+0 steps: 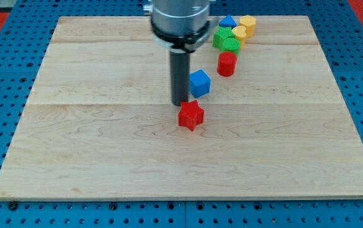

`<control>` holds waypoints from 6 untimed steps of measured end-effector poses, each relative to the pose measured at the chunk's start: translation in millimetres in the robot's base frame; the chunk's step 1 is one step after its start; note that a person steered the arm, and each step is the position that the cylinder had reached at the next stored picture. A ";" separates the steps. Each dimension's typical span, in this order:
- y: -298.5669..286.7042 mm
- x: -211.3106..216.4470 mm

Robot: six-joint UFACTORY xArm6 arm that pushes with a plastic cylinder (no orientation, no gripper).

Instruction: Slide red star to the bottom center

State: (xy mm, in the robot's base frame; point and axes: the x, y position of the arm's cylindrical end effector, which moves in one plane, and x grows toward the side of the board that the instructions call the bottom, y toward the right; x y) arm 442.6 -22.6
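The red star (191, 115) lies near the middle of the wooden board (105, 139), a little right of centre. My tip (180, 104) stands just above and left of the star, touching or nearly touching its upper left edge. A blue cube (199, 83) sits just right of the rod, above the star.
A red cylinder (227, 63) stands above right of the blue cube. At the board's top sit a green block (225, 41), a blue block (228, 23) and yellow blocks (244, 28). Blue pegboard surrounds the board.
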 end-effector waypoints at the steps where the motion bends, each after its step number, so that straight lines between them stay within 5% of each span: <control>1: 9.4 9.1; 2: 55.6 8.3; 6: 90.4 17.9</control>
